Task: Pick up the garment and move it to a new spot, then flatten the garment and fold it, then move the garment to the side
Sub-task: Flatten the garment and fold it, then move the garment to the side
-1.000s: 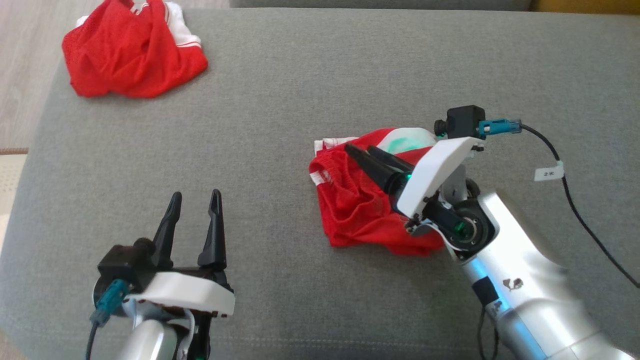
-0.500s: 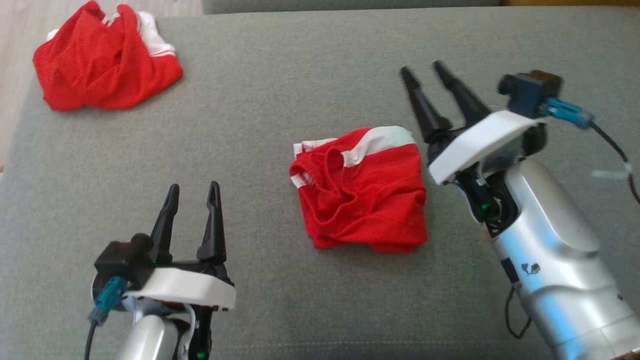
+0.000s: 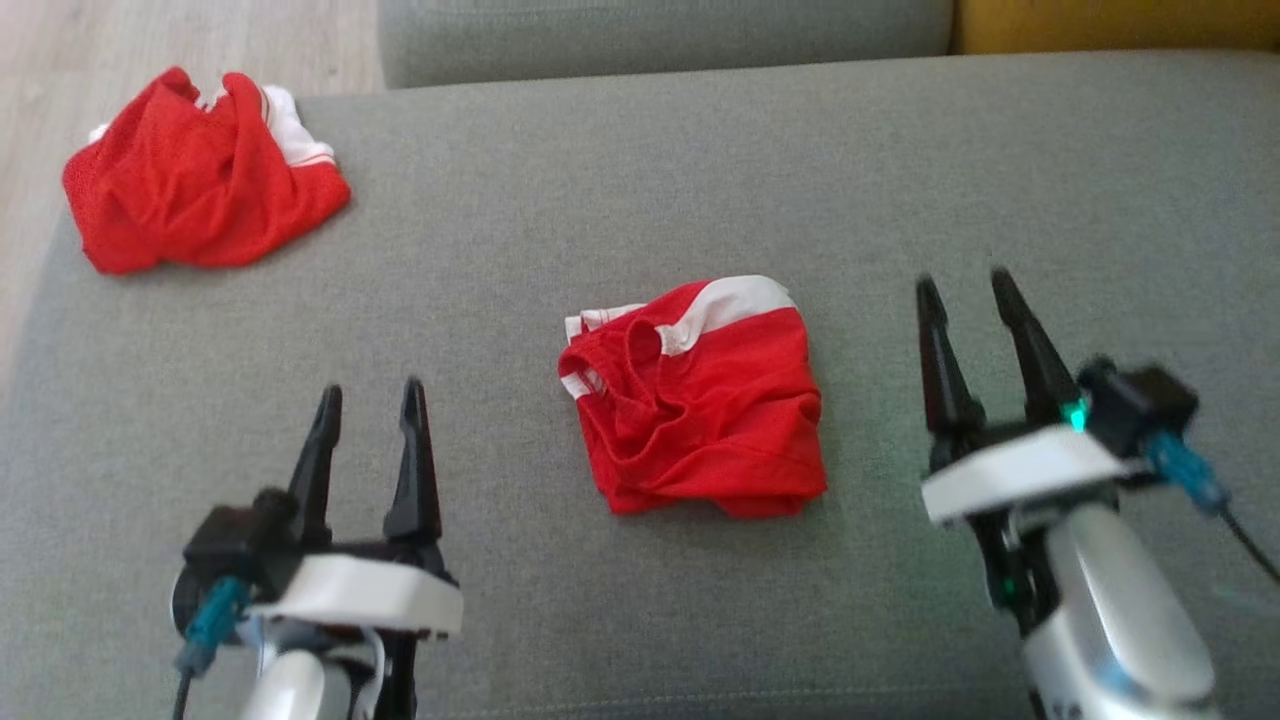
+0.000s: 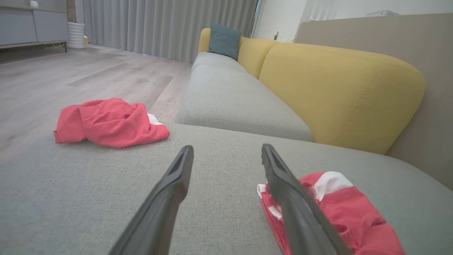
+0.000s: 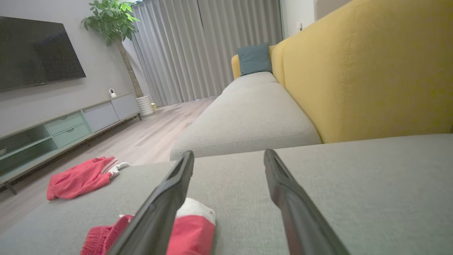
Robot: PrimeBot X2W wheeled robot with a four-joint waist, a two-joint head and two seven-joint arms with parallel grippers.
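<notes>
A red mesh garment with white trim (image 3: 700, 400) lies folded into a rough square in the middle of the grey sofa seat (image 3: 600, 200). My left gripper (image 3: 371, 390) stands open to its left, well above the seat and apart from the cloth. To the garment's right my right gripper (image 3: 964, 282) is open too, with nothing between its fingers. The left wrist view has the folded garment (image 4: 339, 212) just right of the open left gripper (image 4: 227, 148). In the right wrist view the garment (image 5: 191, 230) lies at the lower left, behind the left finger of the open right gripper (image 5: 228, 153).
A second red and white garment (image 3: 190, 180) lies crumpled at the seat's far left corner, near the edge over the wooden floor (image 3: 40, 60). A yellow backrest (image 4: 336, 92) borders the seat, and another grey cushion (image 3: 660, 35) adjoins at the far side.
My right gripper has come off the folded garment and drawn back to the garment's right. The garment stays put. The head camera has shifted. The left gripper holds still.
</notes>
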